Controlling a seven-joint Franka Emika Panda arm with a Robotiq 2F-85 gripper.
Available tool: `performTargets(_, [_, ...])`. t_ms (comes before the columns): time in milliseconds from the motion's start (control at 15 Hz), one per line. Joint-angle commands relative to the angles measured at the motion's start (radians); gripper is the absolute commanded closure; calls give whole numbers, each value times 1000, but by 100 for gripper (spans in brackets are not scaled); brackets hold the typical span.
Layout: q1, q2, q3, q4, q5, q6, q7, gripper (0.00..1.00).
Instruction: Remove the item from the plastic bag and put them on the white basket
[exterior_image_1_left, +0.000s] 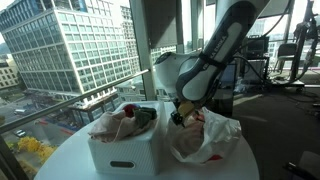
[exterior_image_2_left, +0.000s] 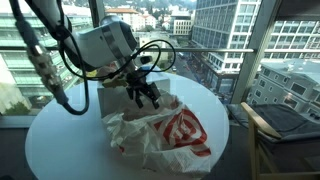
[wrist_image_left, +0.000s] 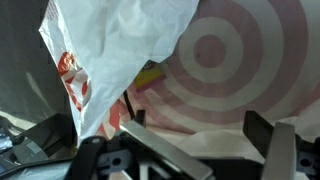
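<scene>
We hang our gripper (exterior_image_2_left: 149, 98), jaws wide and empty, just above the plastic bag (exterior_image_2_left: 165, 135); its mouth, where a yellow item (wrist_image_left: 150, 76) peeks out, lies straight ahead of the jaws; the white basket (exterior_image_1_left: 122, 152) stands just beside the bag.

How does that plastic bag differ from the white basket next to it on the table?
The plastic bag is soft and crumpled, slumped on the table; the white basket is stiff and boxy. The bag carries red ring print; the basket's walls are plain. The basket is upside down with cloth items on top; the bag's contents are hard to make out. Both are mostly white and sit side by side.
</scene>
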Motion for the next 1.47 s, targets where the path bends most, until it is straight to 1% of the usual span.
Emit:
performTargets(0, [-19, 40, -36, -3, 7, 58, -90, 0])
performTargets(267, [-38, 101, -63, -2, 8, 159, -195, 0])
performTargets(467, [-29, 129, -74, 5, 6, 252, -302, 0])
performTargets(533, [-18, 138, -86, 9, 6, 258, -319, 0])
performTargets(667, [-24, 142, -88, 1, 40, 240, -367, 0])
performTargets(800, [-25, 140, -99, -16, 51, 235, -382, 0])
performTargets(1000, [-14, 136, -135, -46, 40, 244, -363, 0])
performTargets(1067, [0, 136, -159, -50, 17, 242, -335, 0])
performTargets(1400, [18, 155, -205, -51, 8, 228, -330, 0])
